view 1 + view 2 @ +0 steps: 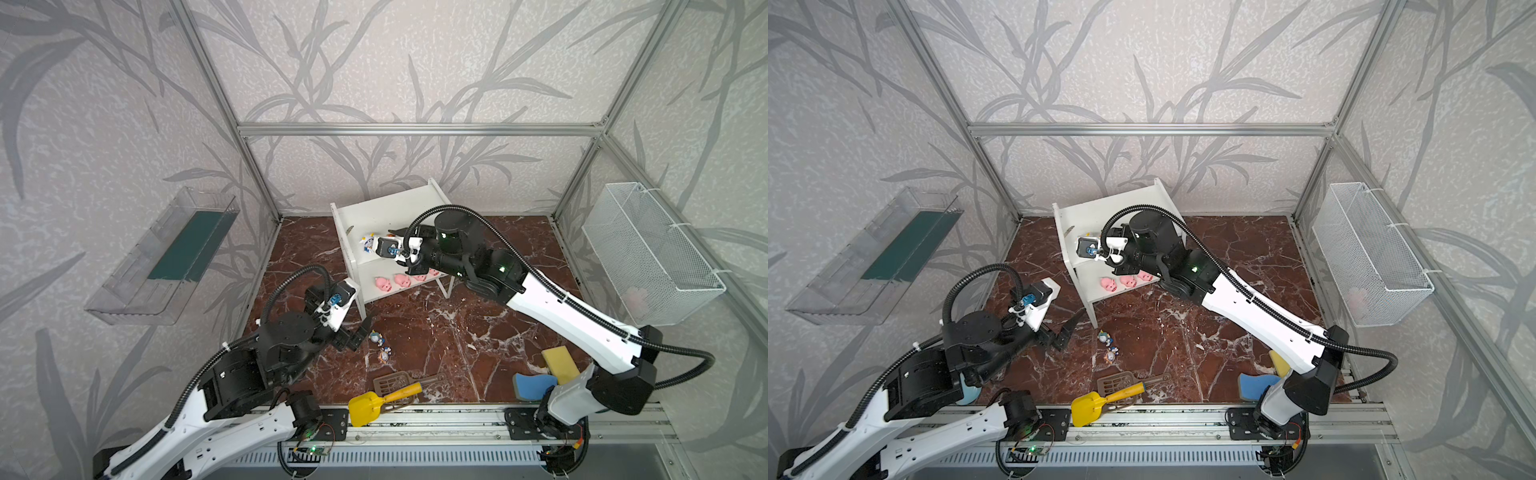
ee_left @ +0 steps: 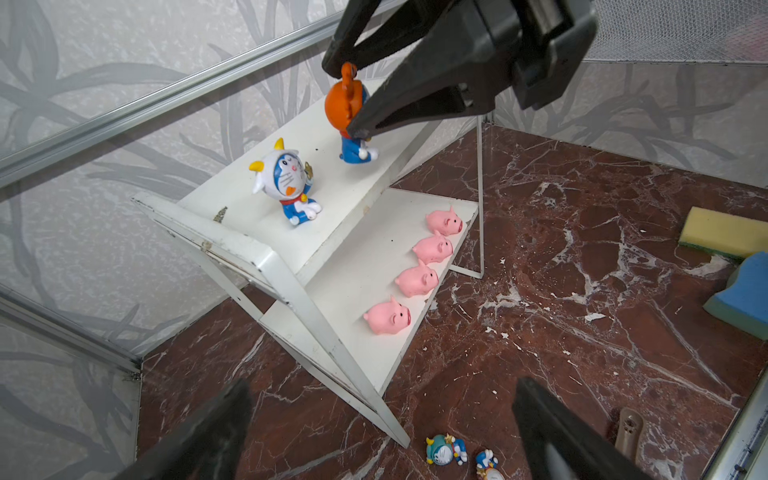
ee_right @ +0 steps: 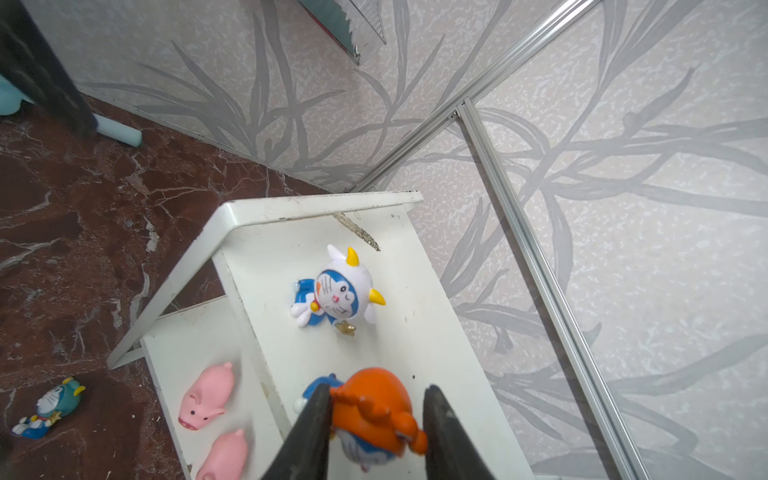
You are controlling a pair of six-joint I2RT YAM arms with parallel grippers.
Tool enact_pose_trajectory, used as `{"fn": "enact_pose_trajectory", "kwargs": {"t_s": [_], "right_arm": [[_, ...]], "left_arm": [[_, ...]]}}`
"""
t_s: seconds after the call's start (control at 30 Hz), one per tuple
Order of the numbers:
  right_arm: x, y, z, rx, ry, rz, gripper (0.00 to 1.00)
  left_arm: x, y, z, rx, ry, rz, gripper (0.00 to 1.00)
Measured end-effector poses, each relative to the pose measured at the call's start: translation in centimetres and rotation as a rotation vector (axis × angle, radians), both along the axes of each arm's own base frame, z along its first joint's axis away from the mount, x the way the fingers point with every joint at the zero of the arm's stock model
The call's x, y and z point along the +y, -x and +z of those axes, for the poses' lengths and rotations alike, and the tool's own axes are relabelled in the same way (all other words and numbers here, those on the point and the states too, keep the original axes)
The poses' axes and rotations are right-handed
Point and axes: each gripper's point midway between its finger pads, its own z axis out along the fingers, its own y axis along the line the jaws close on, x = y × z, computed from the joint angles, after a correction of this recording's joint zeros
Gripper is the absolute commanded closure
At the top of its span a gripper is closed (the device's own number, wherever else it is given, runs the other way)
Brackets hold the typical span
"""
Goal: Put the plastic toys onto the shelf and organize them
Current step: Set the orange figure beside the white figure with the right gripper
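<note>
The white two-tier shelf (image 1: 390,208) (image 2: 232,245) stands at the back of the marble floor. Several pink pigs (image 2: 417,280) (image 1: 384,284) line its lower board. On the top board stands a white-hooded figurine (image 2: 286,183) (image 3: 340,291). My right gripper (image 3: 377,387) (image 2: 345,102) is shut on the orange-hooded figurine (image 3: 374,411) (image 2: 338,104), whose feet are at the top board. A teal-hooded figurine (image 2: 442,451) (image 1: 376,337) and another small figurine (image 2: 486,461) (image 1: 385,354) lie on the floor by the shelf's front leg. My left gripper (image 2: 384,382) (image 1: 360,332) hovers open beside them, holding nothing.
A yellow scoop (image 1: 365,405) and a brown slotted scoop (image 1: 388,382) lie near the front rail. Yellow (image 1: 559,359) and blue (image 1: 532,382) sponges sit front right. A wire basket (image 1: 648,249) hangs on the right wall, a clear tray (image 1: 166,257) on the left.
</note>
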Motion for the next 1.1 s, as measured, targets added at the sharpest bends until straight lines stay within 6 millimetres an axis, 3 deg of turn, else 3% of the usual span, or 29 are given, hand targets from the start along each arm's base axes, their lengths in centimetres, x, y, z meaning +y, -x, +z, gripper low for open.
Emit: {"fn": "enact_pose_trajectory", "kwargs": {"t_s": [0.5,1.1], "right_arm": [[-0.3,-2.1,-1.6,-0.056,0.105,-0.073,0.65],[0.0,-4.3,-1.2,-0.066,0.13,-0.164,0.64]], "left_arm": [[1.0,0.4,0.7,-0.033,0.017,0.01,0.01],[1.5,0.7,0.3,-0.039,0.027,0.009,0.01]]}}
